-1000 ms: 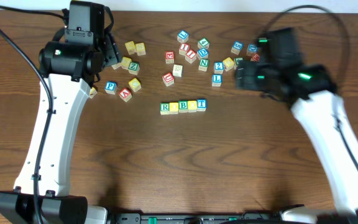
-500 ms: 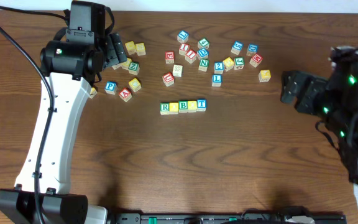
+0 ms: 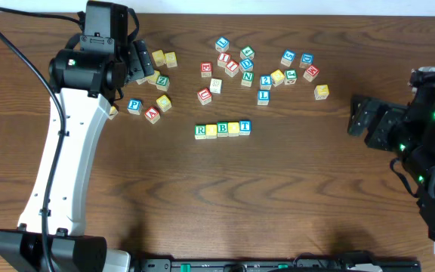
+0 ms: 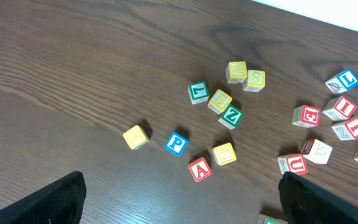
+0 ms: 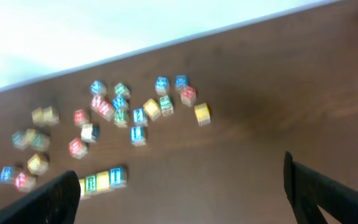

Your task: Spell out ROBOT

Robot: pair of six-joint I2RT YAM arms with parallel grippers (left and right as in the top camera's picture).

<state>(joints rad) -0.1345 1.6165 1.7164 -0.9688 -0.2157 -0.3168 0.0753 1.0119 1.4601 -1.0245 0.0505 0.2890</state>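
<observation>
Right tool (image 3: 356,117) rightward; block row (image 3: 223,129) horizontal

even light; right wrist blurred

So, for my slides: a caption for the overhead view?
Row of five blocks, loose letter blocks beyond; left gripper and right gripper open, empty.

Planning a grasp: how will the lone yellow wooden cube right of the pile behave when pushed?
The yellow wooden cube looks rigid and flat-faced, so it probably slides rather than rolls. Resting flat and squat, it seems unlikely to tip.
</observation>
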